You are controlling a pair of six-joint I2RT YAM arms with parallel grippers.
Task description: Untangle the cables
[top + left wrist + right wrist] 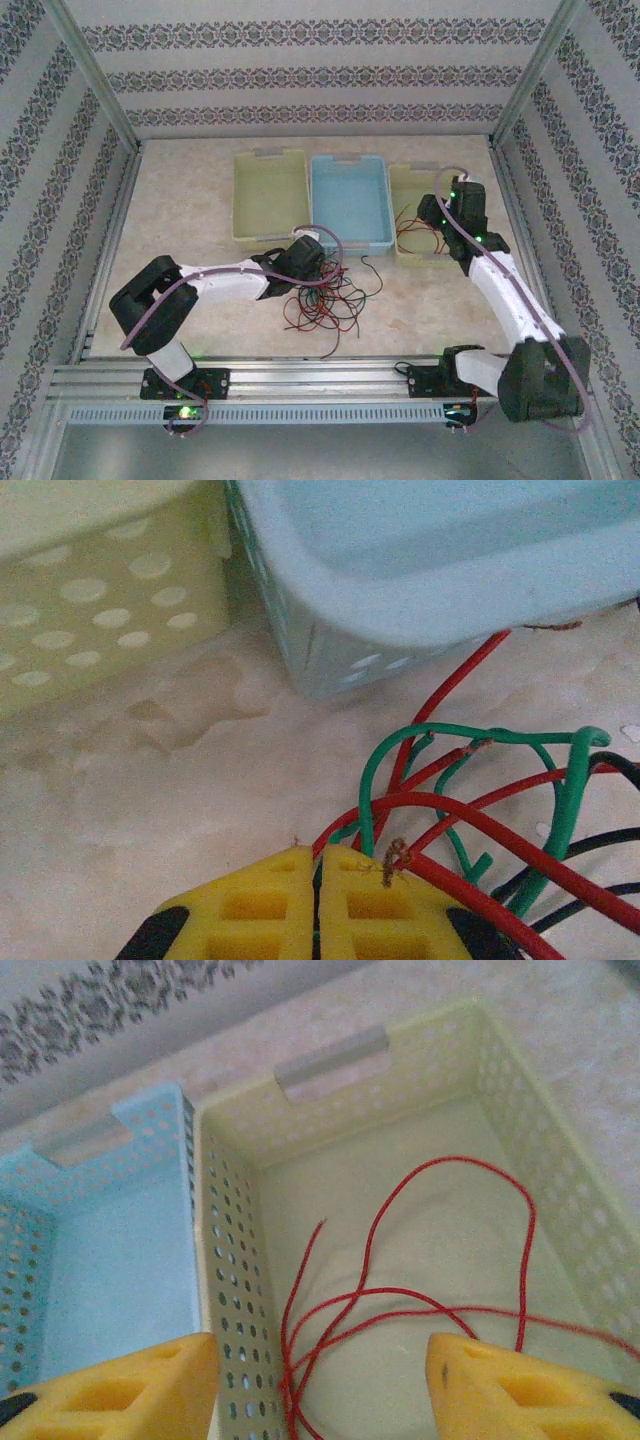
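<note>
One camera hangs high at the near edge, looking down on the beige counter (420,310). The left wrist's crouches beside a pale blue perforated plastic basket (420,590) — the right wrist's shares it, peering into a pale yellow perforated basket (340,1110).

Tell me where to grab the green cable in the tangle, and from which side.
Probably the green cable on its thick straight stretch, from above: there it seems to cross over a red cable and a black cable, while its thinner loops weave among them.
</note>
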